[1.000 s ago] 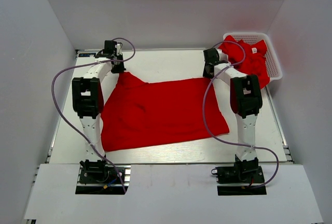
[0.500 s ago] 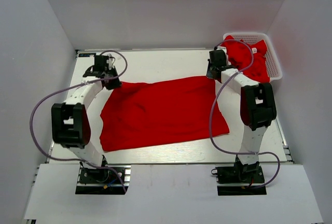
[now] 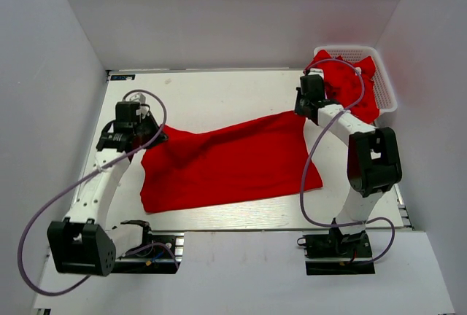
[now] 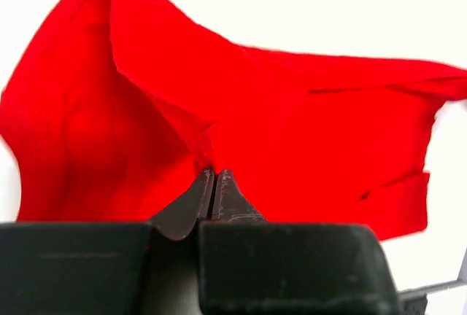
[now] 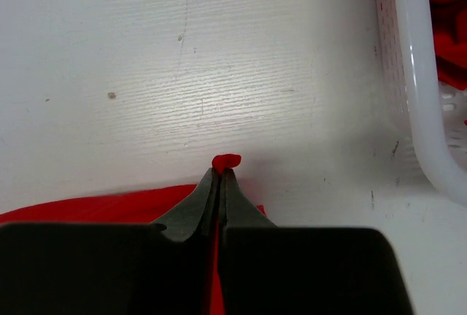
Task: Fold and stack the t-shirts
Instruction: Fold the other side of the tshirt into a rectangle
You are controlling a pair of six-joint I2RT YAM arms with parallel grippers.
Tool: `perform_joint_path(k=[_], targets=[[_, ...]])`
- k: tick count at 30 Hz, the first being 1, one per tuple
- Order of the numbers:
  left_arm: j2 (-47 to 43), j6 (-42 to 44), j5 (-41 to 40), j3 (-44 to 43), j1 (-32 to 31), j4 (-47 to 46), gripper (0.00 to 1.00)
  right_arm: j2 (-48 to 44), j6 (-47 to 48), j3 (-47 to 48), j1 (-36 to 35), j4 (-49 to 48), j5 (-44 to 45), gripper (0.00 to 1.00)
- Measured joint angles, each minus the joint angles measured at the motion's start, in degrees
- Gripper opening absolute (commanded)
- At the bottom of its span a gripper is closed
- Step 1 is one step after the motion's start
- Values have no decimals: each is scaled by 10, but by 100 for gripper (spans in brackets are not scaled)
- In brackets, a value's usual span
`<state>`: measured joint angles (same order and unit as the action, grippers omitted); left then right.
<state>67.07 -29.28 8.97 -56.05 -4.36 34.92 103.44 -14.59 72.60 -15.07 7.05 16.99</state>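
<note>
- Two-handed, grips one shirt point(image 3: 226, 162) by its far corners: left gripper point(image 3: 146, 140) nipped shut on a gathered fold, right gripper point(image 3: 300, 110) nipped shut on a bare nub of hem.
- Lies spread across the middle of the table point(image 3: 211, 92), near edge flat, far left corner raised and creased, far edge slanting up toward the right.
- Could lose the right corner first: shows only a sliver of red past the tips in the right wrist view, so a hard tug may strip it free.
- Could pull the shirt askew if drawn unevenly, given the rumpled left side and the taut right.
- Might fold crooked, with a bunched wad at left rather than a clean corner, leaving edges that fail to meet.
- Risks catching the cable point(image 3: 303, 180), which crosses the shirt's right edge in the overhead view; cannot tell whether touching the cloth.
- Sits tight against the basket point(image 3: 389, 89), just beside the right gripper and heaped with spare shirts point(image 3: 349, 80), one sleeve spilling over the near rim.
- Leaves little room for any swing to the right; may knock the basket or hook the overhanging cloth.
- Calls for a slow, even carry of both corners toward the near edge.
</note>
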Motion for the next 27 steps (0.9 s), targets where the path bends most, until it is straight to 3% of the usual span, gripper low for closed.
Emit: perform_joint_path(k=[12, 27], targets=[[-118, -8, 25, 102, 0, 124, 0, -24, 2, -13, 0, 1, -9, 0], [-204, -3, 108, 215, 0, 186, 0, -26, 3, -13, 0, 18, -22, 0]])
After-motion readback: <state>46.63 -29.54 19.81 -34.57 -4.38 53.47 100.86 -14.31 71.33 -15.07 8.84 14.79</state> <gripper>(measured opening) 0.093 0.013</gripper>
